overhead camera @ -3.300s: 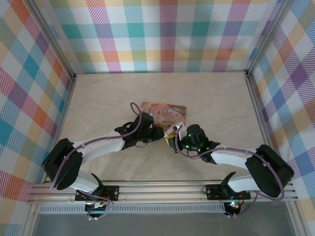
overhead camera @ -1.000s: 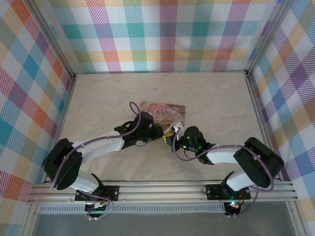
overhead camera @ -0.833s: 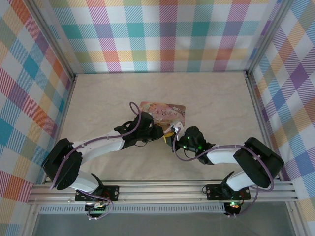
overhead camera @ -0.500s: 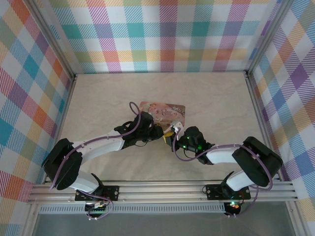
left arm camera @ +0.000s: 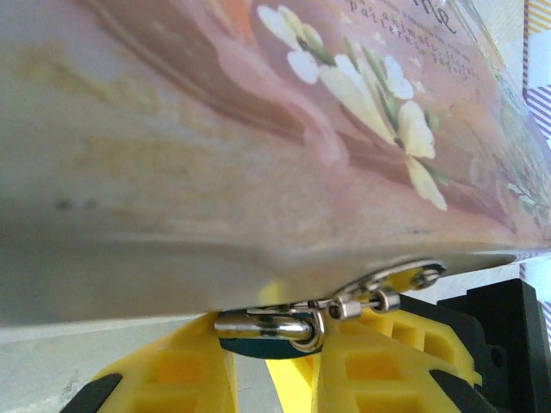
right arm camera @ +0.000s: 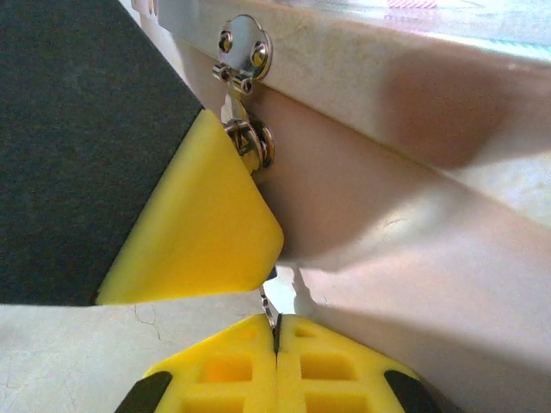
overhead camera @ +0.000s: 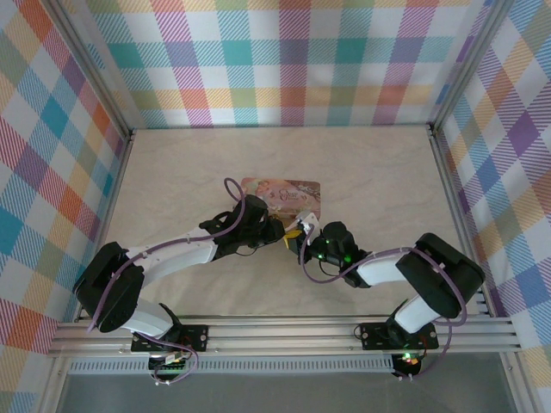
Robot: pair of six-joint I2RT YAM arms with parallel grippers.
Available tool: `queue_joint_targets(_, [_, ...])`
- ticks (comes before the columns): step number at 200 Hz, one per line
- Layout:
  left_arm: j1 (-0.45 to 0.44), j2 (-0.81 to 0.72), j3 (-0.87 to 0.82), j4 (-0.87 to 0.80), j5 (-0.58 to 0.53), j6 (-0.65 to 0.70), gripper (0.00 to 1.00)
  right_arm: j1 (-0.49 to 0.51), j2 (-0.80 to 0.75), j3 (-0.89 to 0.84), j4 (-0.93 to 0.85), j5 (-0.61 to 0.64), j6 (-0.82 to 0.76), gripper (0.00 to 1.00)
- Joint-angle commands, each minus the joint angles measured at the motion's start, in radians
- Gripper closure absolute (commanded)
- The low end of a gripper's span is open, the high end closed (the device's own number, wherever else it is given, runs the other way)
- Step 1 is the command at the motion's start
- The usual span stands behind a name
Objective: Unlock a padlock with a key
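The padlock [left arm camera: 263,329] hangs from the metal hasp [left arm camera: 405,277] on the front of the pink tin [left arm camera: 258,129]. Its silvery shackle and a strip of dark blue body show between the yellow fingers of my left gripper [left arm camera: 274,366], which is shut on it. My right gripper [right arm camera: 275,331] is shut on the key [right arm camera: 270,305]. The thin blade sticks out just below one of the left gripper's yellow fingers [right arm camera: 198,224]; its tip is hidden behind that finger. In the top view both grippers [overhead camera: 280,231] [overhead camera: 301,237] meet at the tin's near edge.
The pink illustrated tin [overhead camera: 282,196] lies mid-table just beyond both grippers. Its hasp plate [right arm camera: 244,43] is riveted to the tin's side wall. Plaid walls [overhead camera: 284,60] close in the beige table on three sides.
The tin has shifted slightly left. My right arm has swung its elbow inward and its gripper a little to the left, closer to the left gripper. Both grips are unchanged.
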Motion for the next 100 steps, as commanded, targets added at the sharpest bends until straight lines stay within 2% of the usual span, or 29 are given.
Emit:
queue_joint_targets(1, [-0.014,-0.019,0.032,0.044,0.078,0.001,0.84,-0.008,0.020,0.034,0.080,0.053,-0.013,1.00])
queue_joint_targets(27, [-0.015,-0.016,0.032,0.044,0.081,0.001,0.84,-0.008,0.023,0.047,0.090,0.015,-0.002,1.00])
queue_joint_targets(100, [-0.015,-0.010,0.027,0.058,0.094,-0.017,0.84,-0.010,0.034,0.085,0.146,0.020,-0.007,1.00])
